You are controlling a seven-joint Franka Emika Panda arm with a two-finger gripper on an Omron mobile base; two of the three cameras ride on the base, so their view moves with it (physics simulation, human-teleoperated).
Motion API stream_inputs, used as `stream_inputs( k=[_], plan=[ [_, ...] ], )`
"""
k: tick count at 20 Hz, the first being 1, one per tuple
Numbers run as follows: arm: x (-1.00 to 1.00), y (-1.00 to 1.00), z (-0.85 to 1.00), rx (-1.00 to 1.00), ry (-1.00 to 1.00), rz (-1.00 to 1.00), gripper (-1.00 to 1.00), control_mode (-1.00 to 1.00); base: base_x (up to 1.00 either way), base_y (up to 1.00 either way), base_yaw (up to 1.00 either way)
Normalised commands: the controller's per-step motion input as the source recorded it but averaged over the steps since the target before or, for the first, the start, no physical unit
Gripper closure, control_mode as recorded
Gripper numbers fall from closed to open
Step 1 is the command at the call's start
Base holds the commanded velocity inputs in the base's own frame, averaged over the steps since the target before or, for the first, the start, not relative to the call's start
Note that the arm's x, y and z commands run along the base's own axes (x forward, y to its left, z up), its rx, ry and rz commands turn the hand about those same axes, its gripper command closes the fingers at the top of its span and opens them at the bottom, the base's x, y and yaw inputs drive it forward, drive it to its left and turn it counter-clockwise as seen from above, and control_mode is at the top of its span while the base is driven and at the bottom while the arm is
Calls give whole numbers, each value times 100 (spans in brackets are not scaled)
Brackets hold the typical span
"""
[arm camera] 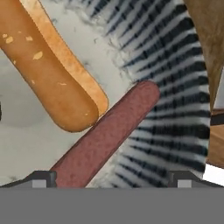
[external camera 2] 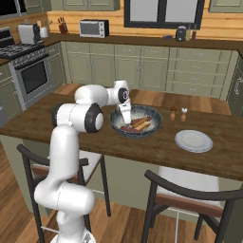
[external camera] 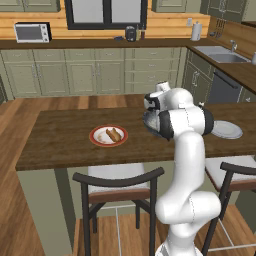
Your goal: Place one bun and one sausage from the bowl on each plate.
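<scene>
The dark bowl (external camera 2: 151,127) sits mid-counter and holds a tan bun (external camera 2: 142,121) and a reddish sausage (external camera 2: 128,128). My gripper (external camera 2: 126,122) reaches down into its left side. In the hand view the bun (arm camera: 48,74) lies upper left, and the sausage (arm camera: 105,135) runs diagonally down between my open fingertips (arm camera: 41,179), just above it and not touching. The bowl's striped wall (arm camera: 175,87) is to the right. The red-rimmed plate (external camera: 95,136) carries a bun (external camera: 105,135) and a sausage (external camera: 115,134). The pale grey plate (external camera 2: 193,141) is bare.
Two small shakers (external camera 2: 178,114) stand behind the bowl to its right. Two dark-framed chairs (external camera: 117,187) (external camera 2: 190,194) stand along the counter's near edge. The grey plate (external camera: 227,130) lies right of my arm.
</scene>
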Motion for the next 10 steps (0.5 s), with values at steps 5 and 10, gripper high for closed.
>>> stream_inputs(
  k=[5, 10],
  plan=[
    [1, 0, -58, 0, -17, 0, -100, -100, 0, 0, 0],
    [0, 0, -77, 0, -22, 0, -100, -100, 0, 0, 0]
  ],
)
